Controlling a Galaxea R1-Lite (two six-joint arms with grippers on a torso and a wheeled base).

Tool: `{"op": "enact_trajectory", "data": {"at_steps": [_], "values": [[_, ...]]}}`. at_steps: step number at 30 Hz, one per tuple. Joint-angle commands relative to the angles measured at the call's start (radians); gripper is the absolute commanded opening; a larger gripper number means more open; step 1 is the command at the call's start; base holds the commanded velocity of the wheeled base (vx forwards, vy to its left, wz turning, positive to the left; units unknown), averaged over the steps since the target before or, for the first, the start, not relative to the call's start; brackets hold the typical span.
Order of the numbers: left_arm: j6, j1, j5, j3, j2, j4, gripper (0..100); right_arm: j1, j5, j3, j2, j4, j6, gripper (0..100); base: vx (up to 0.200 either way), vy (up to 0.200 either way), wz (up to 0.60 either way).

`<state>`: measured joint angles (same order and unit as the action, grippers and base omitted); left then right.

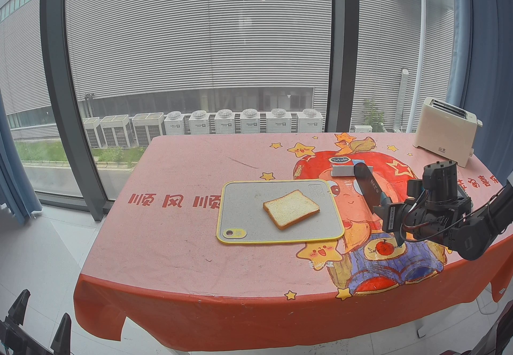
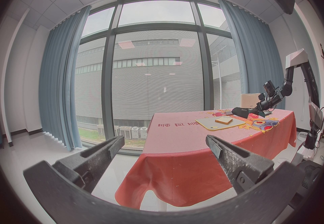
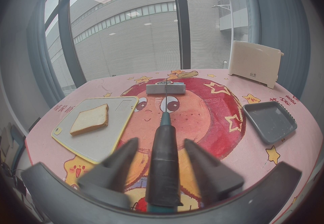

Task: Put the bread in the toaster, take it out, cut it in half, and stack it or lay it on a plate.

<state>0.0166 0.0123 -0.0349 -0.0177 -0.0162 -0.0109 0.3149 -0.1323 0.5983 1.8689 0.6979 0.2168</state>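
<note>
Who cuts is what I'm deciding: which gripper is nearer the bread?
Right. The right gripper, open around the knife's handle, is just right of the board bearing the bread; the left gripper hangs open off the table, far left.

The right arm (image 1: 489, 222) comes in from the right edge of the head view, forearm sloping down toward mid-frame. The right tool (image 1: 394, 218) is open around the handle of a knife (image 1: 371, 190), its fingers (image 3: 128, 154) apart on either side of the grip and the blade pointing to the upper left. The left tool (image 1: 41, 318) sits in the lower-left corner, fingertips (image 2: 116, 142) spread wide.
</note>
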Motion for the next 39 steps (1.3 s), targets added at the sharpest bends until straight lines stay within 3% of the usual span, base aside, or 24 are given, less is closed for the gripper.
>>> {"op": "enact_trajectory", "data": {"at_steps": [1,25,39], "values": [[0.000,0.000,0.001,0.015,0.005,0.000,100,0.003,0.000,-0.003,-0.004,0.000,0.003,0,0.000,0.000,0.00],[-0.001,0.000,0.001,0.015,0.005,0.000,100,0.001,0.000,0.006,-0.111,-0.003,-0.011,0,0.000,0.000,0.00],[-0.001,0.000,0.001,0.015,0.005,0.000,100,0.033,0.016,0.008,-0.163,-0.012,-0.071,0,0.000,0.000,0.00]]}}
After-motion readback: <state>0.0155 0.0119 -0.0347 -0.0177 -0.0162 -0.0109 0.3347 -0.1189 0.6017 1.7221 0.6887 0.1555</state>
